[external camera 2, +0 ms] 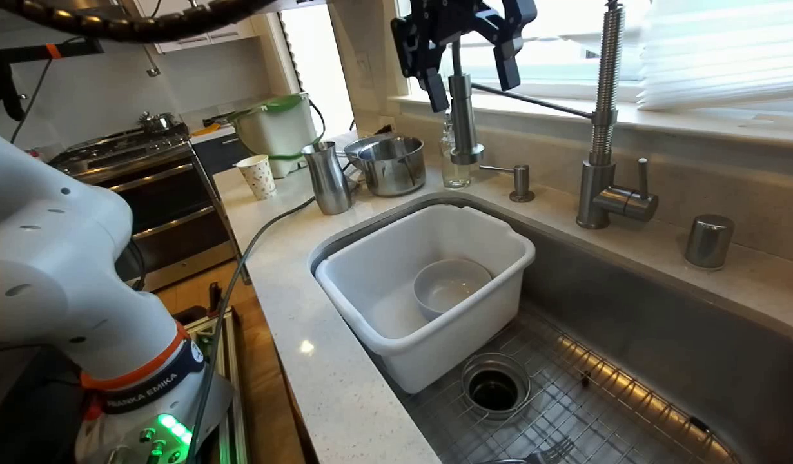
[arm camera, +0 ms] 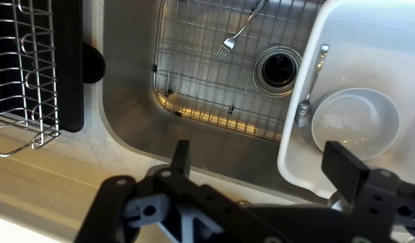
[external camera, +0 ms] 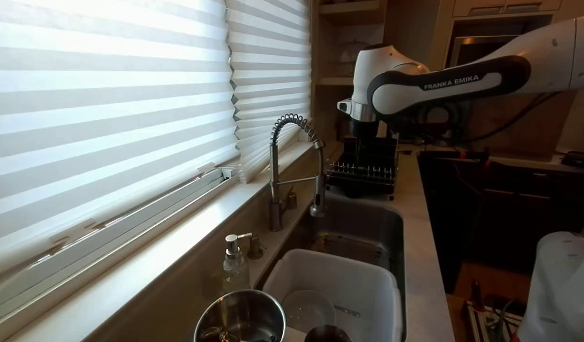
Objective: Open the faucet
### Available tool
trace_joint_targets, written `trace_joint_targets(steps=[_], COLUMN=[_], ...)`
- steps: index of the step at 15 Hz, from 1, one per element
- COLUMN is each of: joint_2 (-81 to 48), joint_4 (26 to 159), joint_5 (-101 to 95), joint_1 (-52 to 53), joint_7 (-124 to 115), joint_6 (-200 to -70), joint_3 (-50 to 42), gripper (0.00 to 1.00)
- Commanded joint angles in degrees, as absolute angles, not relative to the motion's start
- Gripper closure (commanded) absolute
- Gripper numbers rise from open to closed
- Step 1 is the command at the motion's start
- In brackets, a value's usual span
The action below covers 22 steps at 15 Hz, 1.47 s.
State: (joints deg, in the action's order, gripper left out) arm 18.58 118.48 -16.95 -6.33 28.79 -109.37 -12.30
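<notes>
The chrome faucet (external camera: 275,199) stands at the window side of the sink, its coiled spout arching over the basin; it also shows in an exterior view (external camera 2: 606,142). Its side lever (external camera 2: 643,180) points up. My gripper (external camera 2: 474,84) is open and empty, pointing down. In that exterior view it overlaps the spray head (external camera 2: 464,122); in an exterior view my gripper (external camera: 362,149) is dark against the dish rack, apart from the spout. In the wrist view the open fingers (arm camera: 258,157) span the sink's edge. The faucet's base is hidden there; a shiny metal piece by the right finger is unclear.
A white tub (external camera 2: 429,335) with a bowl sits in the sink. A dish rack (external camera: 363,173) stands beyond the sink. A soap bottle (external camera: 236,273), small pump (external camera 2: 521,183), metal cap (external camera 2: 709,241) and pot (external camera 2: 393,164) stand around it. Blinds (external camera: 268,71) hang behind the faucet.
</notes>
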Motion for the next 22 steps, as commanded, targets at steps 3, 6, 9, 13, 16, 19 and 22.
trace_joint_targets(steps=[3, 6, 9, 13, 16, 19, 22], joint_2=[9.8, 4.8, -0.4, -7.2, -6.4, -8.5, -11.1], joint_4=[114.7, 112.8, 110.1, 105.9, 106.9, 105.2, 103.4], joint_5=[-11.9, -6.2, 0.9, 11.6, 10.6, 11.6, 14.2], joint_1=[-6.1, -6.8, -8.4, -12.0, -13.2, -13.9, -14.6], joint_7=[30.4, 33.7, 38.6, 44.8, 43.3, 43.6, 44.4], joint_6=[-112.8, -119.6, -126.5, -131.2, -130.8, -131.0, -133.0], joint_3=[-14.0, -14.9, -15.5, -14.9, -13.7, -13.5, -12.3], gripper=[0.00, 0.00, 0.00, 0.00, 0.00, 0.00, 0.00])
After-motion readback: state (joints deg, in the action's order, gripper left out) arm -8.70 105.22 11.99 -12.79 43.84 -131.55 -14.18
